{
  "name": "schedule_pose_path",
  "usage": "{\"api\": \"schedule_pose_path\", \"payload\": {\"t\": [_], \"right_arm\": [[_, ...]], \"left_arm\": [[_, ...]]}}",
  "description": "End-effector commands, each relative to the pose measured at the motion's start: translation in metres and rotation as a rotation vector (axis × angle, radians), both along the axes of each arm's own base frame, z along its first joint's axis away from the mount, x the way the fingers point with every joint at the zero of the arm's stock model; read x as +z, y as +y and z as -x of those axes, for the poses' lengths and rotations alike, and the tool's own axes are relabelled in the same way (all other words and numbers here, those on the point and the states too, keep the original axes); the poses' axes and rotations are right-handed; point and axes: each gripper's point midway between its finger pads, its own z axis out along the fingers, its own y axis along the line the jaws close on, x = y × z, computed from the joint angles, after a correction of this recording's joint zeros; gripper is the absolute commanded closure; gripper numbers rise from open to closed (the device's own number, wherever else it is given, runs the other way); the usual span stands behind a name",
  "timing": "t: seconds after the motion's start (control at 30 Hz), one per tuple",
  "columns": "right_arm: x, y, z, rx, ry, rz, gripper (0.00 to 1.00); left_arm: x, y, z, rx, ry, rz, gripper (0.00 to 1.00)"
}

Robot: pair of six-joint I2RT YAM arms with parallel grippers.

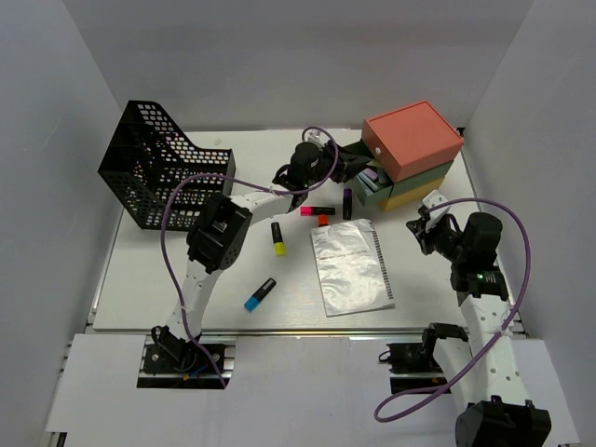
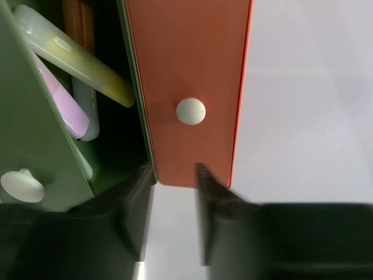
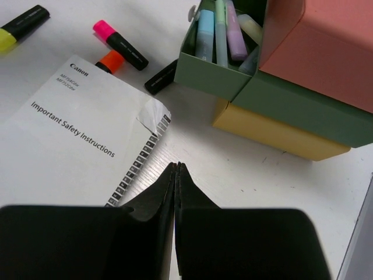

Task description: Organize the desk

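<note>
Two arms reach over the white desk (image 1: 186, 298), which spans the whole floor of the scene from the arm bases to the back wall. At its far right stands a stacked drawer box (image 1: 414, 140). The left gripper (image 2: 175, 175) is right up against it, jaws parted and holding nothing, their tips at the lower edge of the coral drawer front (image 2: 186, 58) below its white knob (image 2: 190, 111). Beside that, the green drawer (image 3: 213, 73) is pulled out, with pastel highlighters (image 3: 205, 35) lying inside. The right gripper (image 3: 176, 169) hovers nearby, fingers pressed together and empty, to the right of a Canon safety leaflet (image 3: 76, 122). Pink (image 1: 317, 210), orange (image 1: 323, 220), yellow (image 1: 277, 237) and blue (image 1: 260, 294) highlighters lie loose on the desk. A black mesh file basket (image 1: 154, 172) sits at the far left.
</note>
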Motion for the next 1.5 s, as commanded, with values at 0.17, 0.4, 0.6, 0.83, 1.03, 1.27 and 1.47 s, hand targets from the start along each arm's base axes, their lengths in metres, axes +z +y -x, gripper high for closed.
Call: {"api": "schedule_pose_path", "payload": {"t": [0.17,0.4,0.6,0.83,1.03,1.27,1.47], "right_arm": [[-0.008,0.029,0.026,0.255,-0.016,0.019,0.82],[-0.001,0.061,0.043,0.446,-0.022,-0.042,1.0],[-0.013,0.085,0.02,0.427,0.093,0.034,1.0],[-0.008,0.138,-0.035,0.296,0.13,0.218,1.0],[-0.007,0.162,-0.094,0.037,0.107,0.313,1.0],[-0.024,0.154,-0.143,-0.265,0.131,0.444,1.0],[-0.027,0.132,-0.161,-0.411,0.073,0.553,1.0]], "left_arm": [[0.122,0.053,0.052,-0.103,-0.386,0.019,0.86],[0.076,0.136,0.119,-0.292,-0.633,-0.28,1.0],[0.03,0.207,0.127,-0.288,-0.763,-0.772,1.0],[0.042,0.284,0.137,0.053,-0.81,-1.071,0.44],[0.038,0.316,0.127,0.191,-0.76,-1.205,0.18],[0.048,0.322,0.129,0.233,-0.773,-1.204,0.16],[0.052,0.321,0.131,0.239,-0.782,-1.188,0.16]]}}
